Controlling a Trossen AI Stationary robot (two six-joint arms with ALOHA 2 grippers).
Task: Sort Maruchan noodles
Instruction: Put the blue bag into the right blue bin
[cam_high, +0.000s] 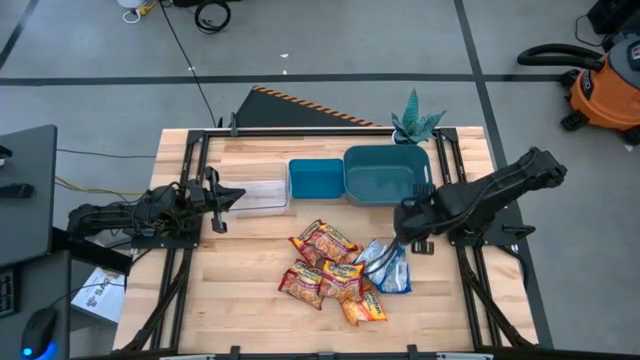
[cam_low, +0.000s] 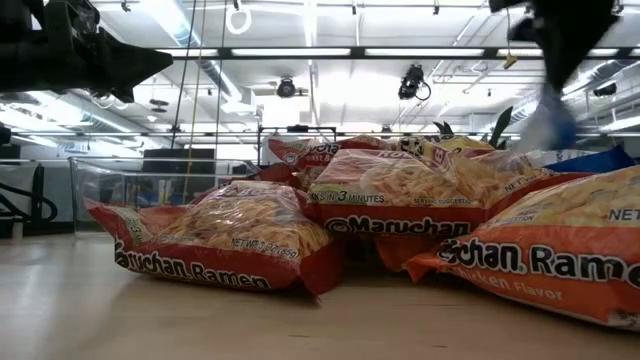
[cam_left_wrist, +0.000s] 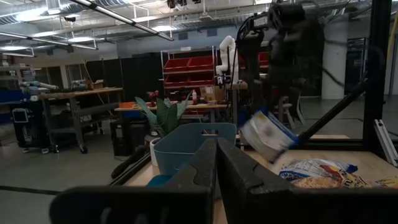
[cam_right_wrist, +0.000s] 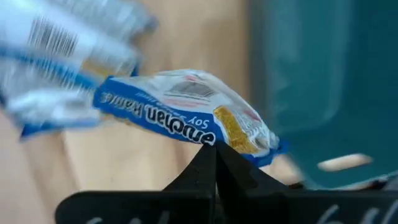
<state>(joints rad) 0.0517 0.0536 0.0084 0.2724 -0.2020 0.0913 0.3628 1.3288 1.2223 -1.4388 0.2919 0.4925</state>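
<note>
Several red-orange and orange-yellow Maruchan packets (cam_high: 328, 272) lie heaped at the table's middle. Blue-silver packets (cam_high: 388, 268) lie on the table at the heap's right. My right gripper (cam_right_wrist: 215, 151) hangs over them, shut on one blue-silver packet (cam_right_wrist: 186, 115), which also shows in the left wrist view as a lifted packet (cam_left_wrist: 267, 135). My left gripper (cam_left_wrist: 216, 163) waits shut at the table's left side, near a clear bin (cam_high: 258, 195). My right gripper pinches the blue-silver packet by one long edge (cam_right_wrist: 219, 140) between its two fingertips. The fingers come from above, slanting down. The packet hangs tilted below them, lifted clear of the table and of the other packets.
A small blue bin (cam_high: 315, 180) and a larger teal bin (cam_high: 385, 172) stand at the table's far side, right of the clear bin. A green paper plant (cam_high: 415, 122) stands behind the teal bin. Bare wood lies along the near edge.
</note>
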